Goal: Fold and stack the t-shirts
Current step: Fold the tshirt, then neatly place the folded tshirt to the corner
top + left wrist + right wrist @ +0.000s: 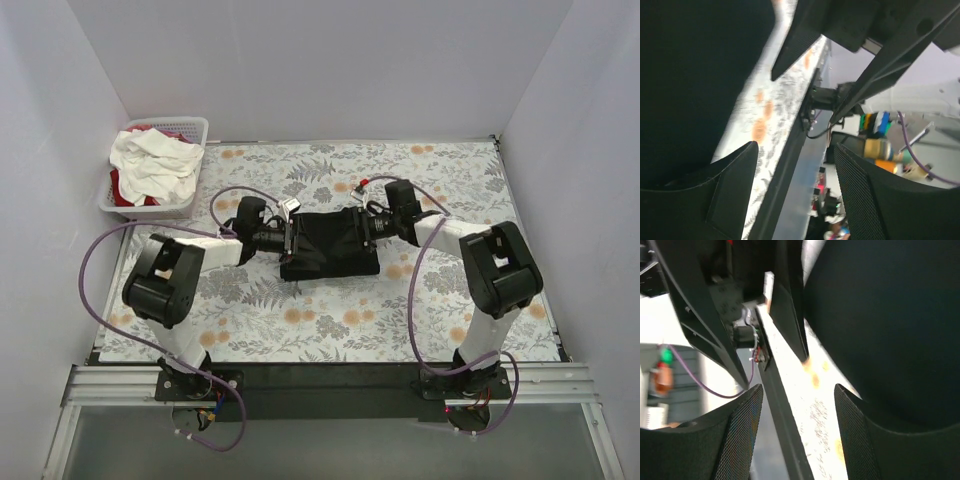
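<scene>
A black t-shirt [330,245] lies folded into a rectangle in the middle of the table. My left gripper [288,238] and my right gripper [366,228] have their fingers above its middle, both low and turned sideways. In the left wrist view the gripper [795,185] is open, with only table between the fingers and the black fabric [695,75] beside the left finger. In the right wrist view the gripper [797,430] is open too, with the black fabric [890,315] beside the right finger. White shirts [150,160] and a red one [118,185] are heaped in the basket.
The white slotted basket [195,128] stands at the back left corner of the floral tablecloth [330,320]. White walls close in the table on the left, back and right. The dark table edge [785,165] runs close by both grippers in the wrist views.
</scene>
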`<state>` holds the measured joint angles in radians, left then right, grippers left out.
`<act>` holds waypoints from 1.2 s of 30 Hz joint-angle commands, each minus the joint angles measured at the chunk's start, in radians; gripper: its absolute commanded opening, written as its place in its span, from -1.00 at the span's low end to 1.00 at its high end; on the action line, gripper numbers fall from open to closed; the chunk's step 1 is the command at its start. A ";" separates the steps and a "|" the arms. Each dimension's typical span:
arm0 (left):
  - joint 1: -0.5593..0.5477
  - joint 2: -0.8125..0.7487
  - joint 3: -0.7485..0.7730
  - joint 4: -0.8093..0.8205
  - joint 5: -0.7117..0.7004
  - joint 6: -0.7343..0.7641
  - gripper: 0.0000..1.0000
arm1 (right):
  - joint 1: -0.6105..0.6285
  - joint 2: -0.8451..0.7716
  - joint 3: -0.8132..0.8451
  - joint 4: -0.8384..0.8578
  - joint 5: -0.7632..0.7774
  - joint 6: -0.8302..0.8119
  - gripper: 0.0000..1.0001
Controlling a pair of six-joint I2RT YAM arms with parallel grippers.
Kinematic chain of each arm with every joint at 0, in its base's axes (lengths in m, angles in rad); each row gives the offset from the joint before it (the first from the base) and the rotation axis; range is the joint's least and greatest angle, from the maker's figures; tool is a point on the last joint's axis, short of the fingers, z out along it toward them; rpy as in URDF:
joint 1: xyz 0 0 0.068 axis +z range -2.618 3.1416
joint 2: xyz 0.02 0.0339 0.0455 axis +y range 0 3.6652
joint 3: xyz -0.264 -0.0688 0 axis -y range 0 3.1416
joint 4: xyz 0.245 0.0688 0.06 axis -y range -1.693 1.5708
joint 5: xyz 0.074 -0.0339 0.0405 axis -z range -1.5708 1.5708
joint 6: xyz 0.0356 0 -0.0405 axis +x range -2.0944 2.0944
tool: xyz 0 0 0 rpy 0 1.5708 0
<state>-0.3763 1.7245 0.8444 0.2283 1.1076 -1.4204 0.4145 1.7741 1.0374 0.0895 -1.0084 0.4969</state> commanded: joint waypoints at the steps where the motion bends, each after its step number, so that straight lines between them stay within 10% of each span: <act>1: 0.025 0.079 -0.040 0.074 -0.034 -0.065 0.23 | -0.016 0.109 -0.040 0.044 0.002 0.060 0.31; 8: 0.123 0.274 -0.090 0.094 -0.074 -0.139 0.23 | -0.078 0.248 -0.073 0.044 0.007 0.048 0.28; 14: 0.165 0.077 -0.044 -0.122 -0.115 -0.011 0.22 | -0.057 0.049 -0.086 0.041 -0.015 0.054 0.32; 21: -0.095 -0.255 0.178 -0.470 -0.765 0.253 0.72 | -0.170 -0.241 0.019 -0.202 0.165 -0.191 0.86; 27: -0.294 0.016 0.426 -0.707 -1.150 0.273 0.75 | -0.261 -0.352 0.030 -0.346 0.375 -0.408 0.96; 36: -0.351 0.381 0.648 -0.892 -1.370 0.329 0.78 | -0.315 -0.409 -0.033 -0.358 0.379 -0.442 0.97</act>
<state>-0.7475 2.0537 1.4830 -0.4927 -0.1055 -1.1458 0.1120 1.4014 1.0115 -0.2466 -0.6491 0.1081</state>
